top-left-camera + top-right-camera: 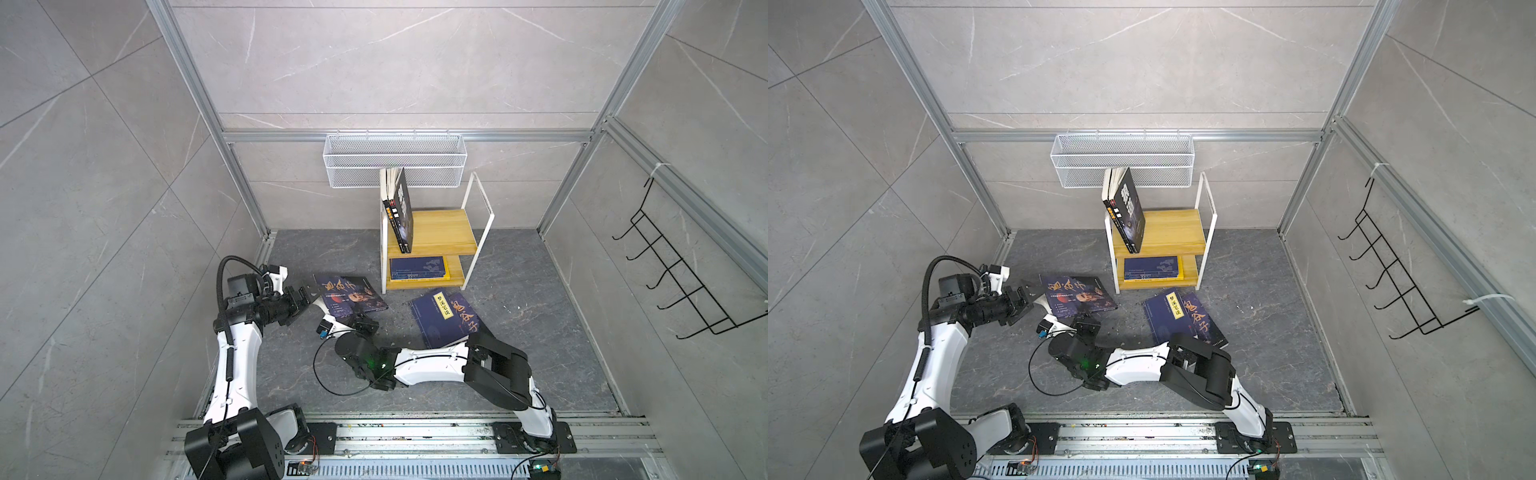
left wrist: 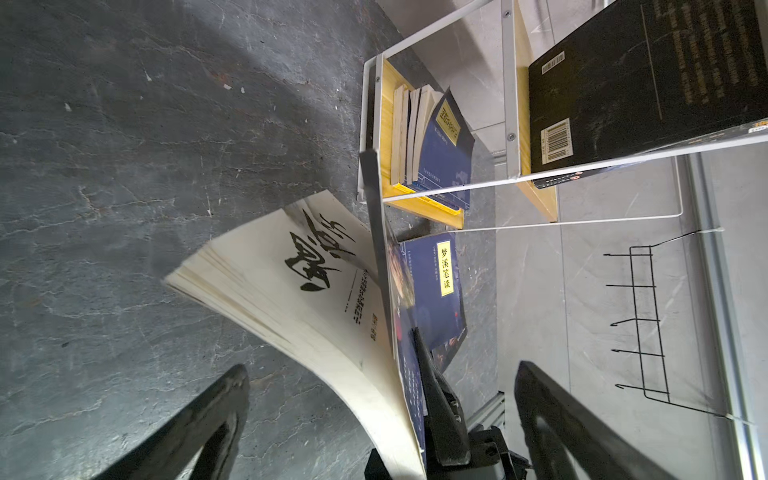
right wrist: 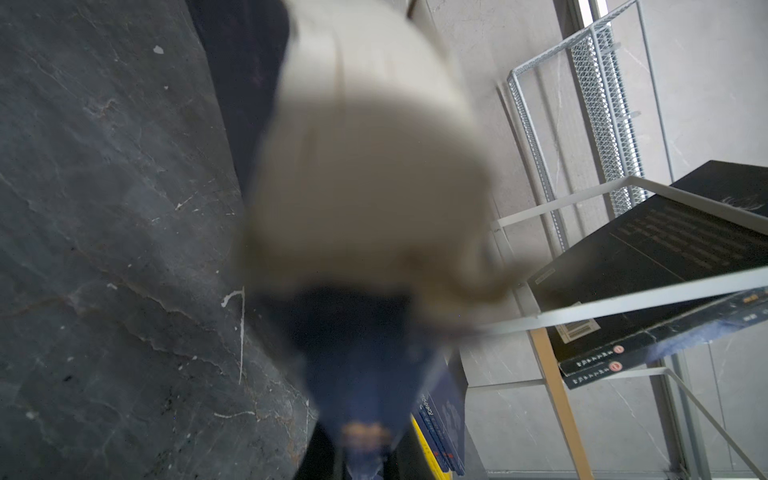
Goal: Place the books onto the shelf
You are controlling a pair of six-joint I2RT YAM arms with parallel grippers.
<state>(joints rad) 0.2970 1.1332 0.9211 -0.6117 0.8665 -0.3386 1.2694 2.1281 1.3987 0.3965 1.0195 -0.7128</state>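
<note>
At seven o'clock of the shelf [image 1: 446, 232], over the desk [image 1: 540, 332], the portrait book [image 1: 353, 297] is clamped at its six o'clock edge by the right gripper [image 1: 365, 320], fingers together on the cover. The left gripper [image 1: 306, 302] (fingers spread wide) sits at its nine o'clock edge. Two navy books [image 1: 440, 320] lie at the shelf's five o'clock.

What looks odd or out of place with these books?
The portrait book is held by the right hand at its near edge, and its pages sag and fan open away from the cover. On top of the shelf, the black books lean tilted against its frame.
</note>
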